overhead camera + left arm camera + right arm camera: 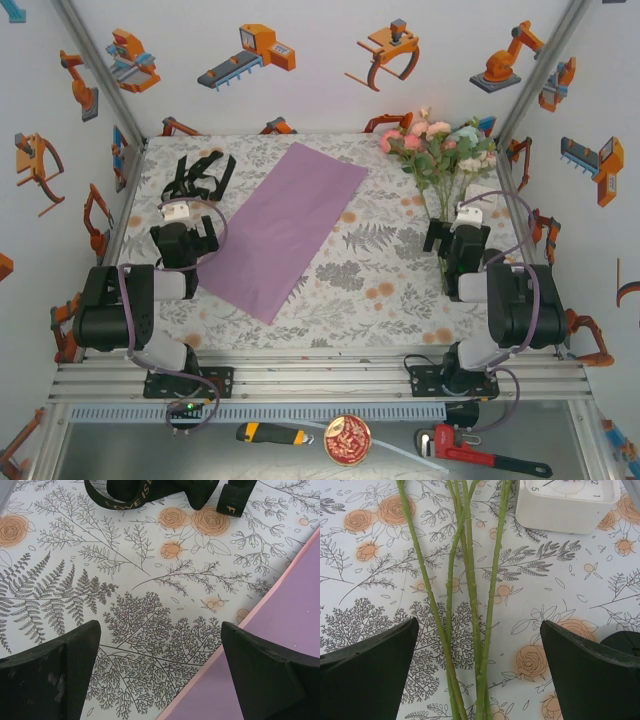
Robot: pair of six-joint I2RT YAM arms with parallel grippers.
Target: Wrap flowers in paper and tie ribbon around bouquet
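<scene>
Currently the right gripper (pixel 479 625) and left gripper (pixel 160 625) gape wide, both empty. If the right closes on the flowers (pixel 470 570), loose stems may escape sideways.

This is a robot test cell, a kind of laboratory booth and not a home. Around me stand white walls (pixel 300 85) printed with orange drawings of robot arms and grippers, and bare aluminium posts (pixel 95 70) hold them at the corners. My left arm (pixel 115 305) and my right arm (pixel 520 300) are bolted on aluminium rails (pixel 320 378) at the near edge. The table wears a grey floral tablecloth (pixel 390 290), like a small stage. On the ledge below the rails lie workshop things: a utility knife (pixel 272 433), a red pipe wrench (pixel 480 458) and a small round tin (pixel 347 440).
</scene>
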